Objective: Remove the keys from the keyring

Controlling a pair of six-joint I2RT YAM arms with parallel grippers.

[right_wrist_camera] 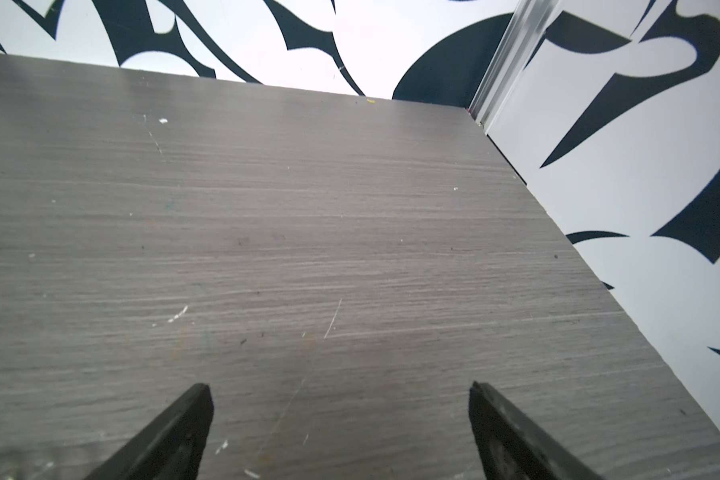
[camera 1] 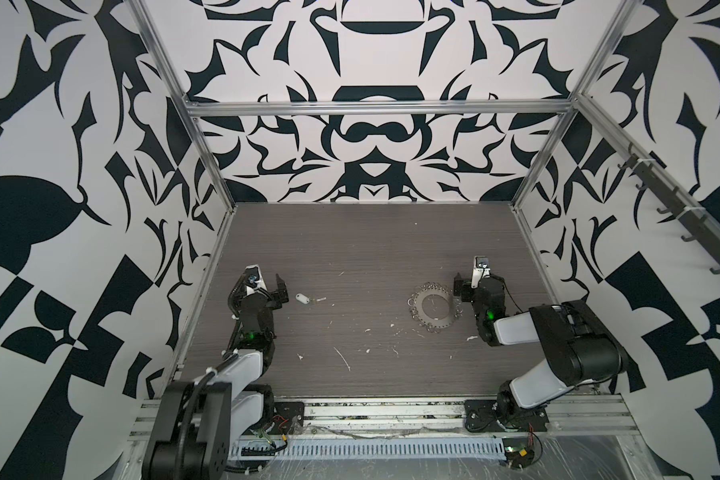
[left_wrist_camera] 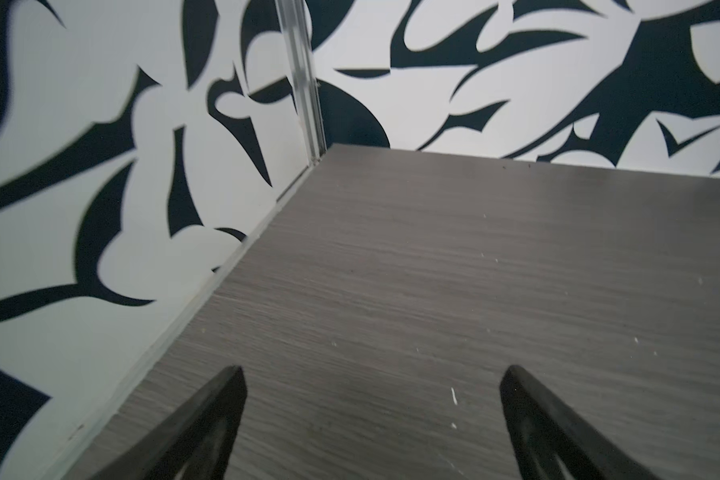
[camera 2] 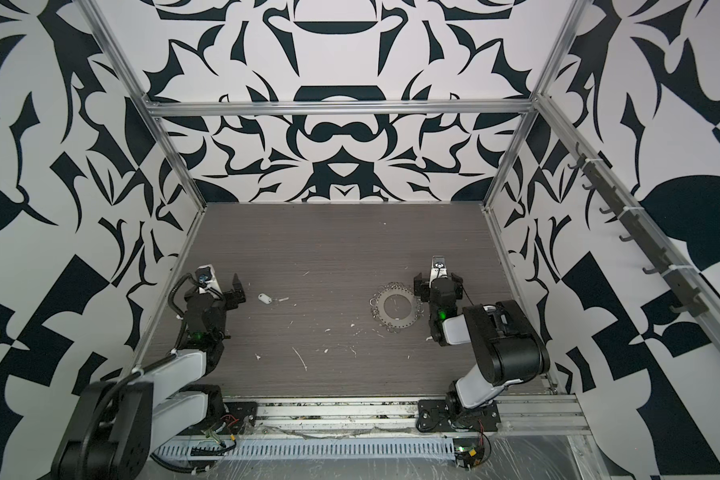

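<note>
Currently both sets of jaws stand wide with nothing in them. The left gripper [camera 1: 263, 284] has only bare table [camera 1: 371, 249] between its fingers [left_wrist_camera: 225, 399] in its wrist view. The keys [camera 1: 308, 299] lie flat just outside its inner jaw, on the side towards the other arm, close but not touching, tag end nearest the jaw. The right gripper [camera 1: 476, 282] is the same, with an empty gap between its fingers [right_wrist_camera: 192, 415]. The keyring [camera 1: 433, 323] lies flat just outside its inner jaw; its split-ring fringe is right by the fingertip, and I can't tell if they touch. Keys and keyring are well apart, and neither lies between any jaws.
</note>
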